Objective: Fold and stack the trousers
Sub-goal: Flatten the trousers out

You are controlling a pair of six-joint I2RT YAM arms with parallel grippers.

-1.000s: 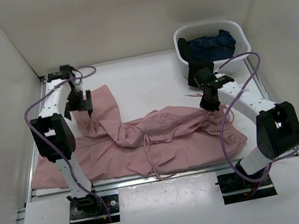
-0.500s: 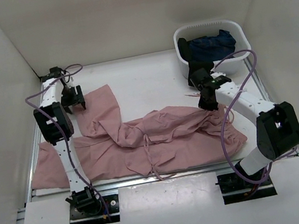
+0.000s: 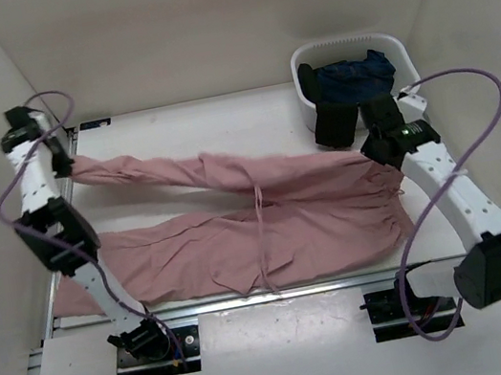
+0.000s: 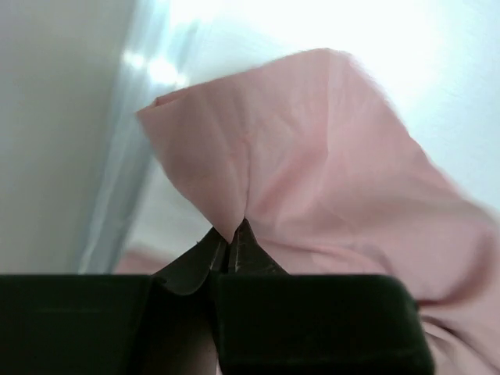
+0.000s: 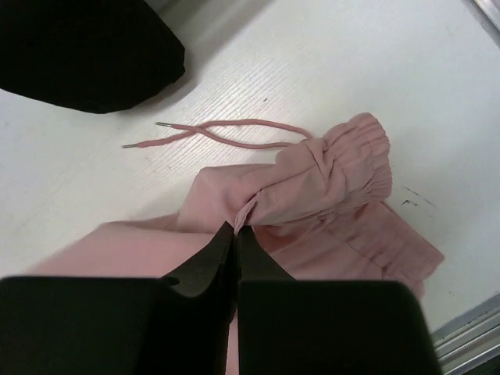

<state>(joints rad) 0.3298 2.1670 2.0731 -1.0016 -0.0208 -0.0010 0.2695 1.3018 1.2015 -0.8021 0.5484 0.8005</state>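
The dusty-pink trousers (image 3: 240, 238) lie stretched across the table, waist to the right and legs to the left. My left gripper (image 3: 65, 164) is at the far left by the wall, shut on the hem corner of the rear leg (image 4: 312, 180), which it holds raised; its fingertips (image 4: 231, 234) pinch the fabric. My right gripper (image 3: 379, 157) is shut on the gathered waistband (image 5: 328, 180), with its tips (image 5: 236, 232) biting a fold. A drawstring cord (image 5: 234, 139) trails on the table behind the waist. The front leg rests flat near the table's front edge.
A white basket (image 3: 398, 50) stands at the back right holding dark blue clothing (image 3: 352, 77). A black garment (image 3: 335, 124) hangs over its near side, close to the right gripper. White walls enclose the left, right and back.
The left gripper has shut on the rear leg's hem and swung up to the far left. The right arm pulled the waist to the right. The bunched trousers are now drawn out long.
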